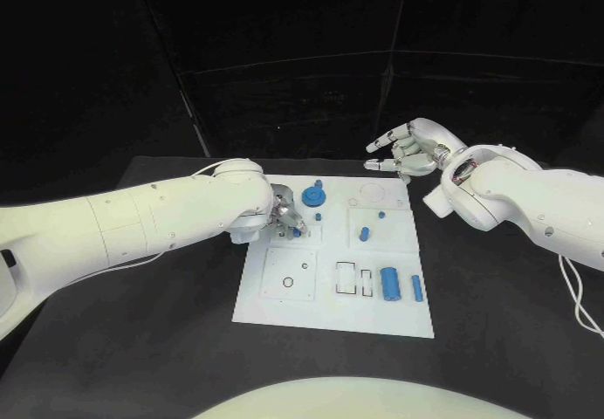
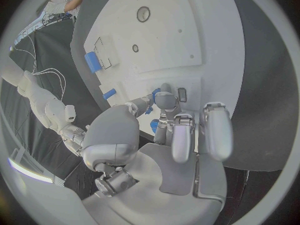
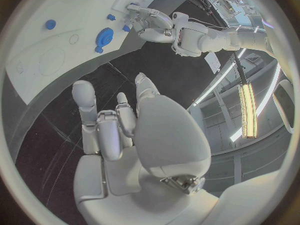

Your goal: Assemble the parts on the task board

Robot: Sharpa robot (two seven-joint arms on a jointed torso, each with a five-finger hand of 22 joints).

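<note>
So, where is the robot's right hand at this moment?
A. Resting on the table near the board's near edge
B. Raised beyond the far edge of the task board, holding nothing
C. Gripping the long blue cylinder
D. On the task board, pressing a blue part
B: the right hand hangs past the far edge of the task board, its fingers apart and empty, while the left hand works at the board.
</note>
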